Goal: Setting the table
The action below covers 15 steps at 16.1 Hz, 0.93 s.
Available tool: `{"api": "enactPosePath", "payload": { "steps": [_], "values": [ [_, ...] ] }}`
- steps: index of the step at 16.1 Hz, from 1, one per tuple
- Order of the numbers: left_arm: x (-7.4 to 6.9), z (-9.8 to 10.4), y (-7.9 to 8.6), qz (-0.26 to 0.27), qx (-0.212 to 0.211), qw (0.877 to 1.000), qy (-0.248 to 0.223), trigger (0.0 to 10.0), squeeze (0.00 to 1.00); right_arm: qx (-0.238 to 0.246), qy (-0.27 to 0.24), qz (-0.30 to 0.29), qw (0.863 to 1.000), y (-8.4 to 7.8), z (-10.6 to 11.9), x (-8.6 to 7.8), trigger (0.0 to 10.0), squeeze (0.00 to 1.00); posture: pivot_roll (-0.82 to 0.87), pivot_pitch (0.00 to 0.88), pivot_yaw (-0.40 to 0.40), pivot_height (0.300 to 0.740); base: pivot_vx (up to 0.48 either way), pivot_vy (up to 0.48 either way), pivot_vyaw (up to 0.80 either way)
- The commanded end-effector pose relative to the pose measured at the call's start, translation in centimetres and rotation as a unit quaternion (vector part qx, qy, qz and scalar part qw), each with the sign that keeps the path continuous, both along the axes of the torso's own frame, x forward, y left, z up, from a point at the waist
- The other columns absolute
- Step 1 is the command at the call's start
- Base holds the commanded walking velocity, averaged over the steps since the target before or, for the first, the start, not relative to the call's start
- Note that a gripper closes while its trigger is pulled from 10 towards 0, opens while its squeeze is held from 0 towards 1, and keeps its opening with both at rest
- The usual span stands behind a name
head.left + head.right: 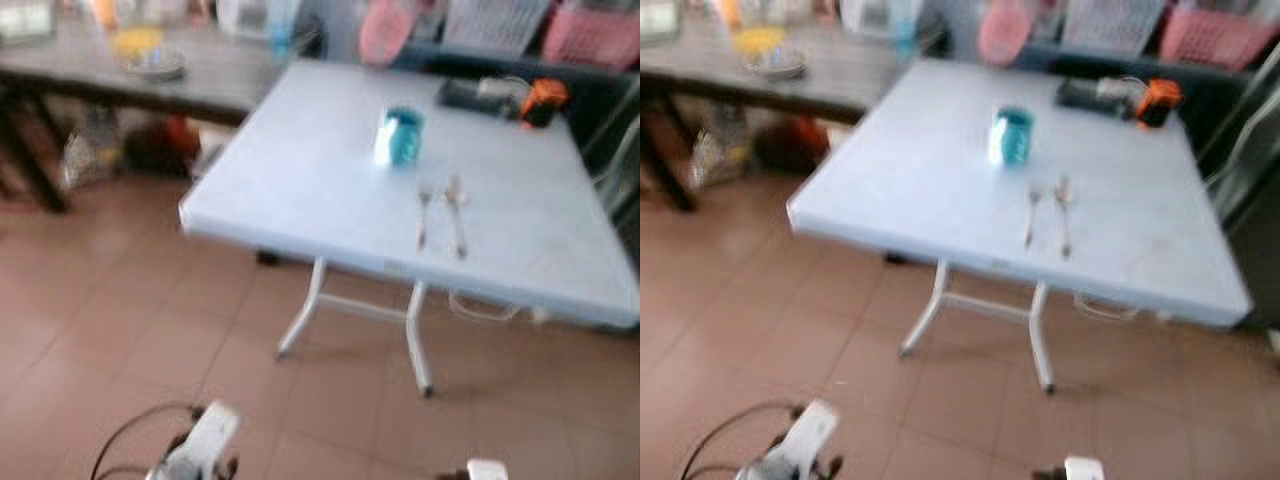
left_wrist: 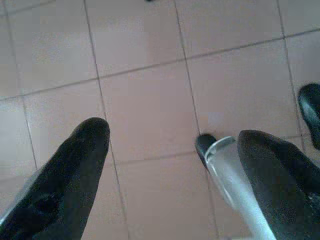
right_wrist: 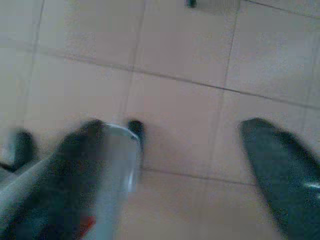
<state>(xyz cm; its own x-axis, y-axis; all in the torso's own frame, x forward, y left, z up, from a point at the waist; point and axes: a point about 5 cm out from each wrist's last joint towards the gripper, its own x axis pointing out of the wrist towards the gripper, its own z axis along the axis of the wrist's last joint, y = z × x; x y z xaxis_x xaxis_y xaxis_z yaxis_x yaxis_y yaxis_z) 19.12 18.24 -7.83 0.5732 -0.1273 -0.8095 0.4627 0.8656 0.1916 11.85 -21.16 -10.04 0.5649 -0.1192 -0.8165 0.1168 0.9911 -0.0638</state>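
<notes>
My left gripper (image 2: pixel 172 145) and right gripper (image 3: pixel 172 137) hang spread over floor tiles (image 2: pixel 145 105); ahead, white folding table (image 1: pixel 300 200) bears teal cup (image 1: pixel 402 136), cutlery (image 1: pixel 442 215) (blurred).

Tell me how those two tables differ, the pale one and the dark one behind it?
The white table is pale, on folding white metal legs, and holds few things: a teal cup, a fork and a spoon. The dark table is brown, farther back and cluttered. Both stand on the tiled floor.
</notes>
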Motion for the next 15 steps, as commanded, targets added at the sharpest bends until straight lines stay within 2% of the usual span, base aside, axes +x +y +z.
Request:
{"api": "enactPosePath", "payload": {
  "steps": [1,3,7,8,9,10,11,12,13,14,15],
  "values": [
    [0.9,0.4,-1.0,0.001,-0.018,1.000,-0.024,10.0,0.00,0.005,0.013,-0.021,1.000,-0.3,-0.3,-1.4,10.0,0.00,0.12,0.092,-0.007,0.740,0.000,0.000,0.00],
    [1.1,0.7,-1.1,0.012,-0.030,0.998,-0.046,10.0,0.00,0.006,-0.002,-0.029,1.000,-0.4,-0.2,-1.1,10.0,0.00,0.12,0.092,-0.007,0.740,0.000,0.000,0.00],
    [1.2,0.9,-1.3,0.016,-0.056,0.997,-0.060,10.0,0.00,0.002,-0.012,-0.033,0.999,-0.7,0.0,-0.7,10.0,0.00,0.13,0.101,-0.012,0.740,0.000,0.000,0.00],
    [1.5,1.2,-1.4,0.010,-0.056,0.995,-0.082,10.0,0.00,-0.010,-0.033,-0.026,0.999,-1.0,0.4,-0.1,10.0,0.00,0.14,0.101,-0.017,0.740,0.000,0.000,0.00],
    [4.5,3.5,-2.0,0.003,-0.087,0.984,-0.157,10.0,0.00,-0.018,-0.068,-0.029,0.997,-1.4,1.0,0.9,10.0,0.00,0.14,0.103,-0.016,0.740,0.000,0.000,0.00],
    [7.6,6.3,-2.6,-0.008,-0.120,0.967,-0.223,10.0,0.00,-0.016,-0.097,-0.036,0.995,-1.7,1.5,1.5,10.0,0.00,0.14,0.103,-0.016,0.740,0.000,0.000,0.00],
    [8.7,7.6,-2.8,-0.007,-0.142,0.957,-0.252,10.0,0.00,-0.033,-0.138,-0.022,0.990,-1.8,2.3,2.4,10.0,0.00,0.14,0.098,-0.017,0.740,0.000,0.000,0.00],
    [8.9,8.0,-2.8,-0.008,-0.149,0.954,-0.260,10.0,0.00,-0.040,-0.156,-0.014,0.987,-1.8,2.6,2.8,10.0,0.00,0.14,0.098,-0.017,0.740,0.000,0.000,0.00],
    [9.1,8.6,-2.7,-0.010,-0.162,0.947,-0.278,10.0,0.00,-0.051,-0.207,-0.005,0.977,-1.7,3.6,3.6,10.0,0.00,0.14,0.098,-0.020,0.740,0.000,0.000,0.00],
    [9.4,9.5,-2.7,-0.017,-0.175,0.938,-0.300,10.0,0.00,-0.065,-0.274,0.003,0.960,-1.5,5.4,4.6,10.0,0.00,0.13,0.098,-0.020,0.740,0.000,0.000,0.00],
    [9.6,10.1,-2.8,-0.023,-0.184,0.931,-0.314,10.0,0.00,-0.074,-0.310,0.013,0.948,-1.3,6.7,5.0,10.0,0.00,0.13,0.098,-0.018,0.740,0.000,0.000,0.00]
  ]
}}
